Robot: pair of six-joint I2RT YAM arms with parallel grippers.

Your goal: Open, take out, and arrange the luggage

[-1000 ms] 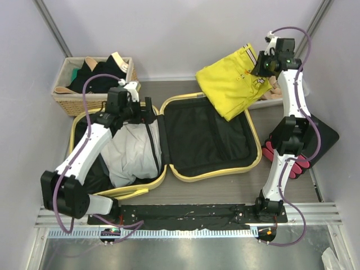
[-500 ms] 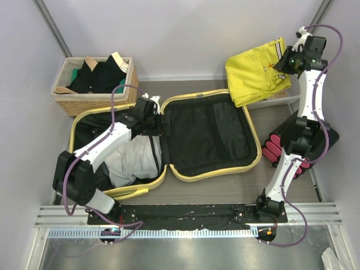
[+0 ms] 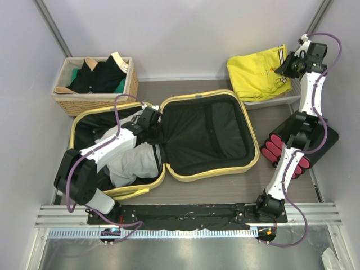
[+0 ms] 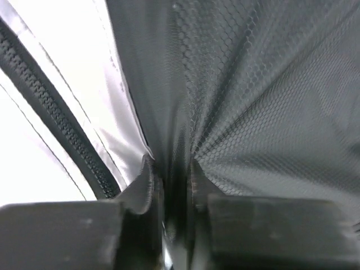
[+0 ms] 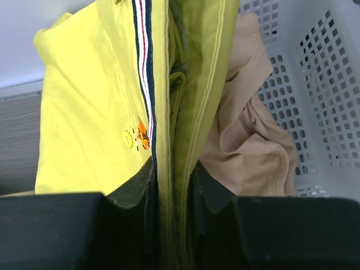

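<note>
I see a brown wood-grain table [image 3: 208, 188]. The luggage [image 3: 191, 135] lies on it mid-table, opened flat. A wicker basket [image 3: 93, 103] sits far left, just behind the luggage, and a white perforated basket [image 3: 270, 103] far right. A black box [image 3: 323, 140] with red cylinders [image 3: 275, 149] sits on the right, near the luggage.

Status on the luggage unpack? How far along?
Done: suitcase lies open, right half only black lining. In hand: right gripper holds the yellow polo shirt at the white basket with a beige garment; left gripper pinches dark mesh fabric. Left: the pale grey garment inside.
</note>
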